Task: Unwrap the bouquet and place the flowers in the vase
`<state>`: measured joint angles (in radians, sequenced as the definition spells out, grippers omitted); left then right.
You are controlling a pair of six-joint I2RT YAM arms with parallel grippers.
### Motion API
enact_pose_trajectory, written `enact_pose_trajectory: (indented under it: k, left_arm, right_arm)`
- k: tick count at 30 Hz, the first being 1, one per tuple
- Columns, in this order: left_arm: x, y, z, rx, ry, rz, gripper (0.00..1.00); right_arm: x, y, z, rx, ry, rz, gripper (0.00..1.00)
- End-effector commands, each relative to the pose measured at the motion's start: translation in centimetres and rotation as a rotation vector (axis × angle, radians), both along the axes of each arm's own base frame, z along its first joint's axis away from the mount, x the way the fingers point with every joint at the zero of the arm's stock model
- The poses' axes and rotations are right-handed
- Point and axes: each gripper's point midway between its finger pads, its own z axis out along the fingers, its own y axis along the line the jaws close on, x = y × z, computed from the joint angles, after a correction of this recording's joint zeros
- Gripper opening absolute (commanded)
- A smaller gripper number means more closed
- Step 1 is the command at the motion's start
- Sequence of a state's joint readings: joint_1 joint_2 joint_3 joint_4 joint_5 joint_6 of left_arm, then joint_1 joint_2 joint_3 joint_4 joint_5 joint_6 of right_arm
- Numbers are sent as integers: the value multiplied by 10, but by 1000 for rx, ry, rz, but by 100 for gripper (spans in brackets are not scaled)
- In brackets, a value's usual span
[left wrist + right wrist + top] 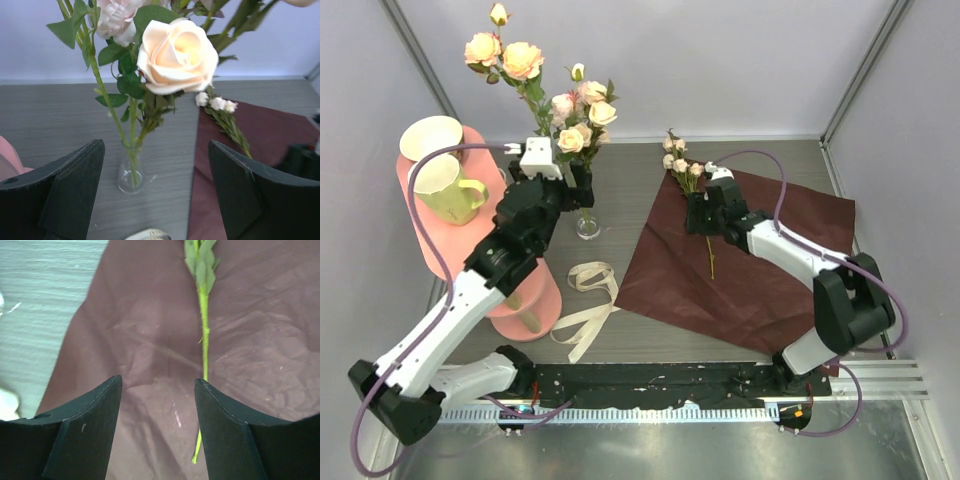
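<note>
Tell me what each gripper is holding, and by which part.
Nothing. The left gripper stands open before the vase; the right gripper open over the loose stem.

Tall roses [578, 112] fan out over the mouth of the vase [587, 226], crowding any way in from above. The pink stand [430, 235] with its mugs [448, 190] blocks the left. Bare table [630, 190] lies open between the vase and the dark red paper [770, 280]. A ribbon [588, 300] lies nearer the front.
</note>
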<state>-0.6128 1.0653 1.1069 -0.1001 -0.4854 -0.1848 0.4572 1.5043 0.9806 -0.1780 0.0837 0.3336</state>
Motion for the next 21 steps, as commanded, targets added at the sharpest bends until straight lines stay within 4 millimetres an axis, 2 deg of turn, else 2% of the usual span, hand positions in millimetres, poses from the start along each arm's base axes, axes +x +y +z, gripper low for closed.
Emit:
enact_pose_trajectory:
  k: [1,2,5,6,9,12,13,16,19,21]
  left_arm:
    - [-48,-5,18,-167,72,-143,89]
    - [-59,-16,20,-183,88,-224,89]
    - [-85,-23,30,-237,121,-326,89]
    - [-95,-32,32,-249,134,-397,89]
    - [-112,-42,42,-274,162,-491,89]
    - [-118,-45,50,-288,158,-523,89]
    - [-120,-45,55,-293,149,-529,89]
    - [-120,-47,63,-307,134,-538,89]
    - [-121,-50,70,-329,122,-557,89]
    - [-121,-53,71,-338,121,-568,89]
  right_arm:
    - [32,-16,1,-150,-36,-70,64]
    - [36,-22,-12,-194,-15,-90,62]
    - [48,-30,-20,-238,-4,-116,59]
    - [51,-33,-31,-249,15,-123,58]
    - [61,-38,-43,-252,34,-131,55]
    - [70,-38,-51,-251,29,-111,49]
    - [71,-36,-60,-251,46,-96,47]
    - [75,-41,-72,-266,73,-100,37]
    - [78,-39,-71,-268,61,-81,20]
    - [79,-37,-68,-265,51,-62,13]
